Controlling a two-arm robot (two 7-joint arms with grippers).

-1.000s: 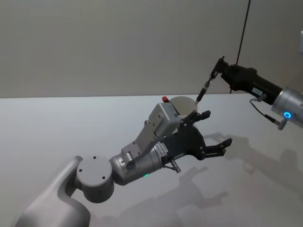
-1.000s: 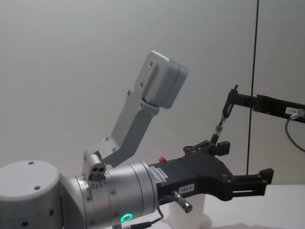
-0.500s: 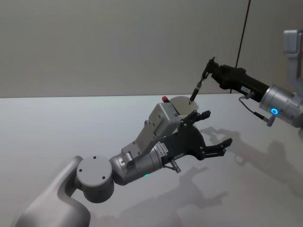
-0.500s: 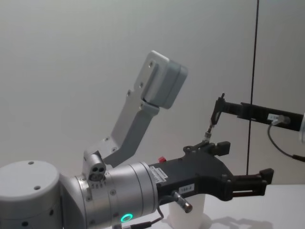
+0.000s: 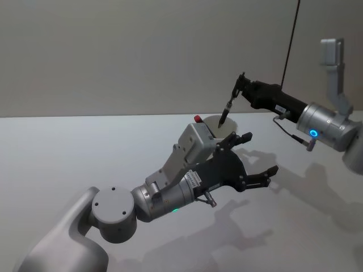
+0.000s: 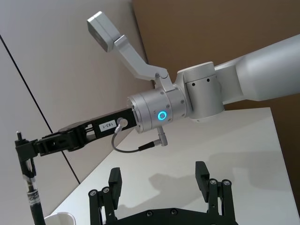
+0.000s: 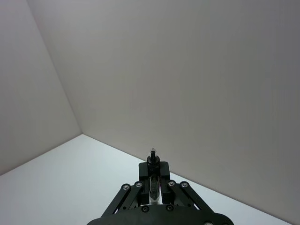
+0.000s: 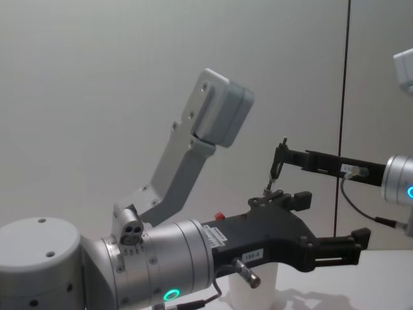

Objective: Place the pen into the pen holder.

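Where a second ago the right end effector [image 5: 243, 89] held the pen [image 5: 228, 105] off to the right of the pen holder [image 5: 218, 125], it has since swung leftward, so that in the head view the pen's lower tip now hangs over the cup's open mouth, tilted, its top leaning toward the right arm. Its fingers are closed on the pen's upper end; the right wrist view shows the pen's cap [image 7: 151, 163] pinched between them. The left end effector [image 5: 255, 157] has not moved: it hovers with its jaws spread wide and nothing between them, just in front of and partly across the pen holder. From the chest, that black hand [image 8: 329, 247] and its grey wrist hide most of the cup, leaving a strip of white wall [image 8: 255, 289] near the counter [image 8: 387, 284]. Whether the pen's tip [image 8: 270, 187] has entered the rim cannot be told, since the left arm's camera housing covers the near side of the cup. A small red object [image 5: 198, 118] peeks beside the rim, unidentifiable.
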